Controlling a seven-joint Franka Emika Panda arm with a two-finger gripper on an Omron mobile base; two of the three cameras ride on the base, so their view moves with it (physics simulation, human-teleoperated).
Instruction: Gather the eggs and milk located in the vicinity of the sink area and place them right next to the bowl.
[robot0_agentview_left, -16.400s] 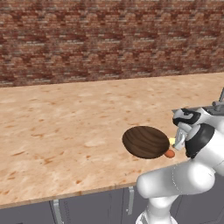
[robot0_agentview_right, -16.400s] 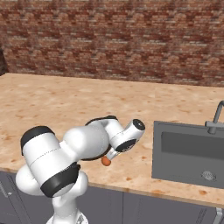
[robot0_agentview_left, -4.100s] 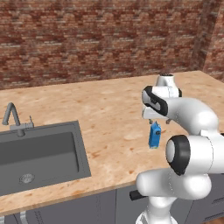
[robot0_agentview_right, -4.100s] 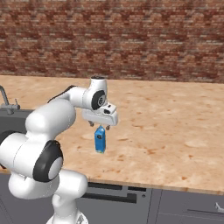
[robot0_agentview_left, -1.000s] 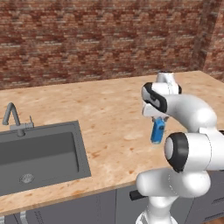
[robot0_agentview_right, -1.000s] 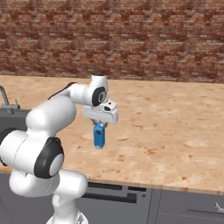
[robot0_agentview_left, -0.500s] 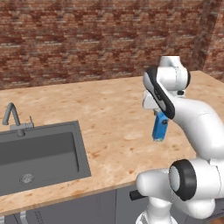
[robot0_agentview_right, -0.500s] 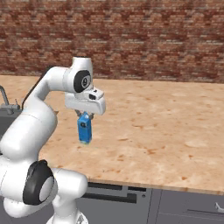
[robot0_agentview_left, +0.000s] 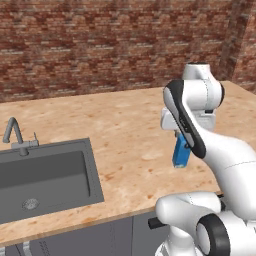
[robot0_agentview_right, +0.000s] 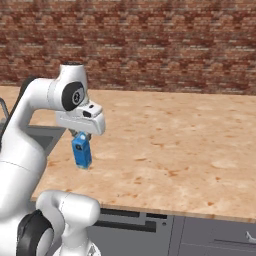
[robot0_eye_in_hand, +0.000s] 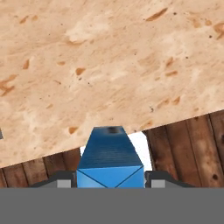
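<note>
My gripper (robot0_agentview_right: 80, 134) is shut on the top of the milk (robot0_agentview_right: 82, 151), a small bright blue carton that hangs upright and clear of the counter. In the left base view the milk (robot0_agentview_left: 180, 155) shows beside my forearm, with the gripper (robot0_agentview_left: 181, 138) partly hidden behind the arm. Seen from the hand, the milk (robot0_eye_in_hand: 110, 159) sits between the two fingers of the gripper (robot0_eye_in_hand: 110, 179), over the counter's front edge. The sink (robot0_agentview_left: 50, 172) lies to the left. The eggs and the bowl are out of view.
A curved grey tap (robot0_agentview_left: 12, 132) stands at the sink's back edge. The speckled tan counter (robot0_agentview_right: 180, 145) runs wide to the right below a brick wall (robot0_agentview_right: 150, 45). Dark wooden floor (robot0_eye_in_hand: 192, 144) shows past the counter's front edge.
The arm has swung with the carton in its grip, carrying it leftward in the right base view and nearer the counter's front edge. The arm's upper part now stands taller.
</note>
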